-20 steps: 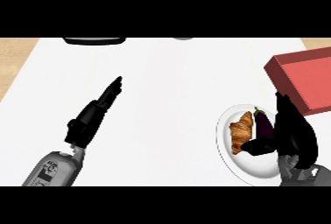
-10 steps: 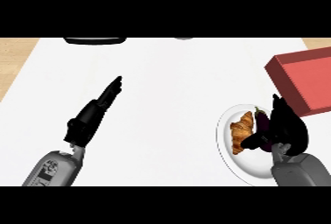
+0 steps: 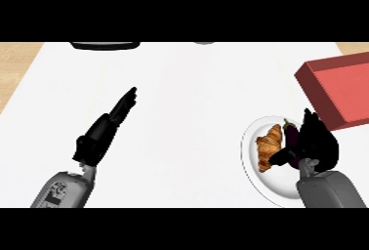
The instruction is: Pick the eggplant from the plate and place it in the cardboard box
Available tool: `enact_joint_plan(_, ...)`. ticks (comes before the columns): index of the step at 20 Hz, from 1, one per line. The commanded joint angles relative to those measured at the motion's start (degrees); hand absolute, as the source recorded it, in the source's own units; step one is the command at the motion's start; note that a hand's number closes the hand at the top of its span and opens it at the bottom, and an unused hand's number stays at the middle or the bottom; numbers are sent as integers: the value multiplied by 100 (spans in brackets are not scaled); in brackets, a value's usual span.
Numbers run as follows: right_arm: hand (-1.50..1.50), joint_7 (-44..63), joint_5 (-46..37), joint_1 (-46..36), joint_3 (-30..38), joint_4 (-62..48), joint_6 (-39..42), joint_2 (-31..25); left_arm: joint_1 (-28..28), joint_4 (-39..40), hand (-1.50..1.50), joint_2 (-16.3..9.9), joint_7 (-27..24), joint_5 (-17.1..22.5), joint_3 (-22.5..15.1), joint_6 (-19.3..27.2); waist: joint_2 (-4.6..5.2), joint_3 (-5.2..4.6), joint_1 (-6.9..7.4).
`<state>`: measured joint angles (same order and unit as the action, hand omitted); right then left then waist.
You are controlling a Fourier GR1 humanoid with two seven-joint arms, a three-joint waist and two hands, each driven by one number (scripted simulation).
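My right hand [image 3: 317, 144] reaches, still open, over the dark eggplant [image 3: 291, 135], which lies on the white plate [image 3: 277, 188] beside a croissant [image 3: 269, 147]. The red box [image 3: 342, 90] sits at one o'clock. My left hand [image 3: 108, 128] rests open on the bench [image 3: 187, 88].

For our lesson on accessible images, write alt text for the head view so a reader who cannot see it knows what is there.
The robot's right hand reaches, still open, over a dark eggplant lying beside a croissant on a white plate. A red box sits just beyond the plate at the right edge. The left hand rests open on the white counter.
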<state>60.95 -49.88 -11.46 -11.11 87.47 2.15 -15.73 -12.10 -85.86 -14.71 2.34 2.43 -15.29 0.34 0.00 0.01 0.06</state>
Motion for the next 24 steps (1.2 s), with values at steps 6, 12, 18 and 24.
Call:
enact_joint_plan(6, -150, -335, 9, -127, 614, -583, 190, 139, 42, -222, 0, 320, 264, -359, 140, -145, 0, 0, 1)
enact_joint_plan(12, -150, -184, -205, -46, 611, -722, 308, 397, 219, -355, 0, 338, 249, -560, 323, -267, -1, -1, 4)
enact_joint_plan(18, -150, -121, -438, 120, 488, -801, 178, 711, 323, -417, 0, 406, 113, -504, 584, -522, -6, -1, 0)
enact_joint_plan(24, -150, -613, -520, 167, 720, -1453, -47, 531, 41, -527, 0, 384, 565, -469, 723, -732, -4, 1, 1)
